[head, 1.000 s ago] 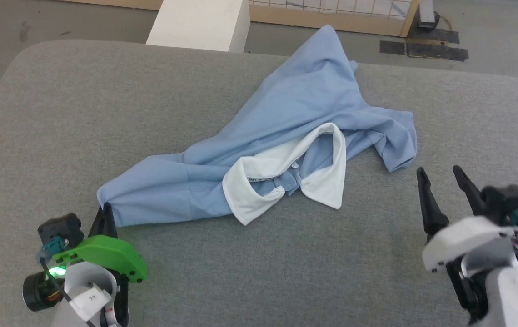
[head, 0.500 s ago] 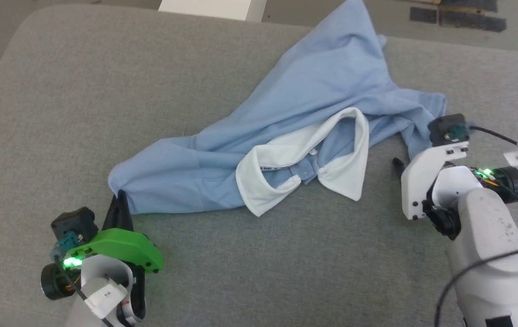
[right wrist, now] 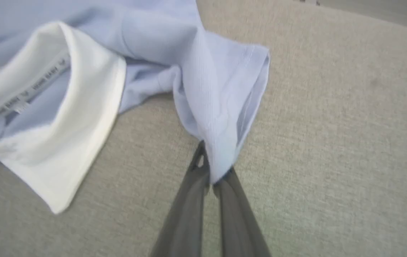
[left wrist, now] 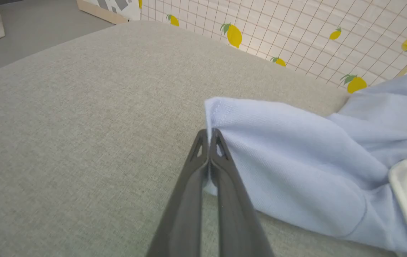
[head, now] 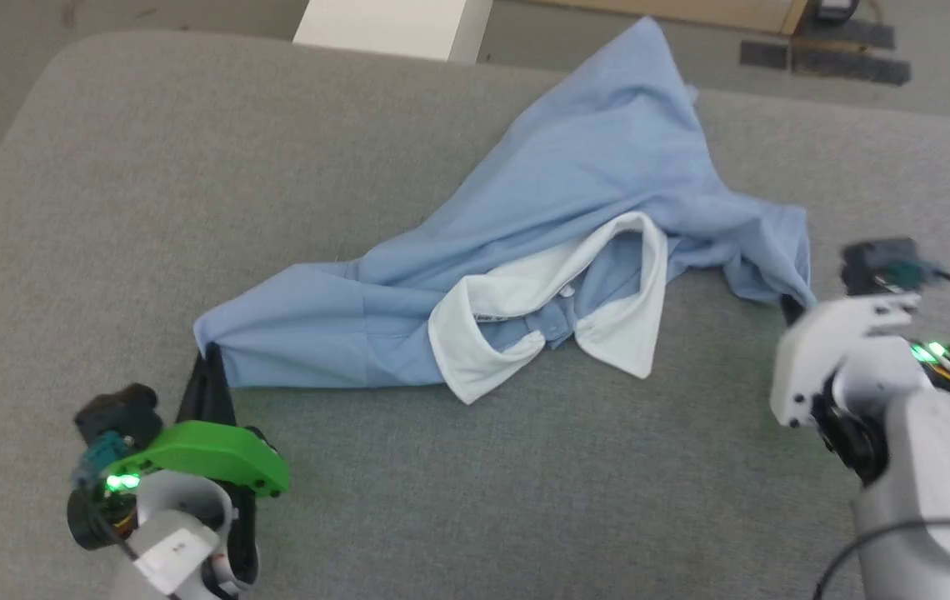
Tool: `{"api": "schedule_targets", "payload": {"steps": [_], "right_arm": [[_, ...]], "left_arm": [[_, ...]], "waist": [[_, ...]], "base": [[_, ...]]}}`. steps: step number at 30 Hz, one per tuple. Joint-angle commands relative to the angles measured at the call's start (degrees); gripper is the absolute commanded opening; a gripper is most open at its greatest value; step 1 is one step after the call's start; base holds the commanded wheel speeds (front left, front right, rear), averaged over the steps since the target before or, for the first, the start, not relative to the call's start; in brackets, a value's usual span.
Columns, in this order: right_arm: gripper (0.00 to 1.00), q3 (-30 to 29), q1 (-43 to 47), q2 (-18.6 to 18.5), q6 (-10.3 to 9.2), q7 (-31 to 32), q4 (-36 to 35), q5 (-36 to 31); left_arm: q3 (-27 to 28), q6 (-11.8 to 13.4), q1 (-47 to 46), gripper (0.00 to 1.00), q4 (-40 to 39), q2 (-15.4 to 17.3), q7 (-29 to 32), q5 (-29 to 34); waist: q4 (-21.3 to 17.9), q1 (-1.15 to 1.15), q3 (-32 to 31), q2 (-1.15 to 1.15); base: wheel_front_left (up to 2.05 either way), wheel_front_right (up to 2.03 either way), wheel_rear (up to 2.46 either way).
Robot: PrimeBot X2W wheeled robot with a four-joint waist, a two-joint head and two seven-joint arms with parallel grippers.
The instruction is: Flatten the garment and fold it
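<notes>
The light blue polo shirt (head: 542,208) lies crumpled on the grey padded table (head: 108,192), its white collar (head: 558,308) turned open toward me. My left gripper (head: 208,367) is shut on the shirt's left sleeve end; in the left wrist view the gripper (left wrist: 209,137) pinches the blue sleeve hem (left wrist: 217,110). My right gripper (head: 790,307) is shut on the right sleeve corner (head: 783,267); in the right wrist view the gripper (right wrist: 212,167) clamps the sleeve fold (right wrist: 221,107) beside the collar (right wrist: 64,117). The chest lettering is hidden.
A white block (head: 396,25) stands beyond the table's far edge, with dark tape patches (head: 825,62) on the floor at the back right. A lemon-print grid panel (left wrist: 296,32) rises behind the table in the left wrist view.
The right gripper went from open beside the shirt to shut on the right sleeve corner. The head camera shifted. The left gripper kept its hold on the left sleeve.
</notes>
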Motion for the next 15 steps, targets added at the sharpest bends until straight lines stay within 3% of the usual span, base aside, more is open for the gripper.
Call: {"api": "schedule_targets", "payload": {"steps": [1,9,15], "right_arm": [[0.0,-0.36,2.52,-0.06,-0.09,-1.56,-2.97,1.1],[0.0,-3.49,12.76,-1.9,-0.09,-1.75,-23.26,3.81],[0.0,-4.81,11.27,-6.7,-0.09,4.11,-30.96,5.71]], "left_arm": [[0.73,-0.67,0.48,0.0,-1.21,0.65,-0.48,-1.14],[3.64,-4.48,0.73,0.0,-10.37,4.99,4.13,-6.18],[5.2,-6.73,-3.17,0.0,-18.25,7.52,13.04,-12.99]], "waist": [[-2.2,0.0,-3.24,0.37],[-6.46,0.0,-7.22,0.37],[-8.78,0.0,-7.41,0.37]], "base": [[0.0,0.0,0.0],[0.0,0.0,0.0],[0.0,0.0,0.0]]}}
